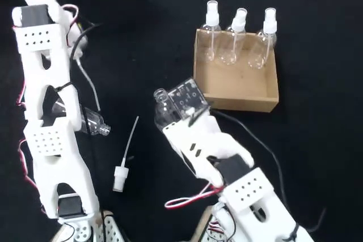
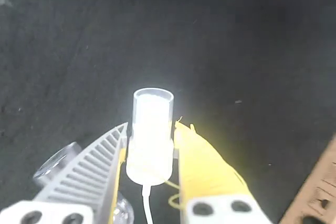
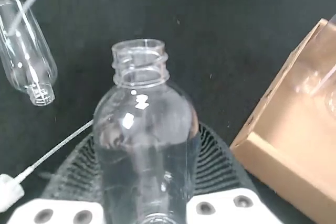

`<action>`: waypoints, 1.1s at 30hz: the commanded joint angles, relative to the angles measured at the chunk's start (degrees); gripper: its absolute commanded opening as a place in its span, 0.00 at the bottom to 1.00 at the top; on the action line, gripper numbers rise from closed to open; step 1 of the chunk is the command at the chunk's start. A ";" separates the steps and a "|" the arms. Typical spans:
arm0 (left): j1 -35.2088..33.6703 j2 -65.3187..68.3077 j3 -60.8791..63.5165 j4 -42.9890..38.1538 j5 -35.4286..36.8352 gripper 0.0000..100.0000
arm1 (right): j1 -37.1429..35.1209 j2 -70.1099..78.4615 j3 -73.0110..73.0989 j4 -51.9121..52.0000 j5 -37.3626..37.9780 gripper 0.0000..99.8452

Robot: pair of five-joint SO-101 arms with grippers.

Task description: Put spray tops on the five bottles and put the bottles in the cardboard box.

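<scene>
Right gripper (image 3: 147,142) clamps the light, slick, probably thin-walled bottle (image 3: 142,114) mid-body; left gripper (image 2: 150,128) pinches the spray top (image 2: 151,150) at its collar.

3 bottles (image 1: 232,43) crowd cardboard box (image 1: 244,104) far side; near half free.

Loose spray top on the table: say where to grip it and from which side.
Grip the loose spray top by its white head, from straight above, closing across its width. It lies flat, and its thin tube looks too slender to hold.
</scene>
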 commanded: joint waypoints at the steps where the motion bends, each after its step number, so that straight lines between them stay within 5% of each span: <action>1: 4.79 -5.54 -11.03 0.97 -0.79 0.03 | 0.62 -6.99 2.07 -3.87 0.00 0.01; 15: 17.19 -17.32 -24.66 1.05 -0.97 0.03 | 0.79 -30.37 16.31 -10.73 0.00 0.01; 33: 35.12 -40.18 -1.80 -0.62 -0.53 0.03 | 0.79 -35.30 18.59 -10.73 0.00 0.01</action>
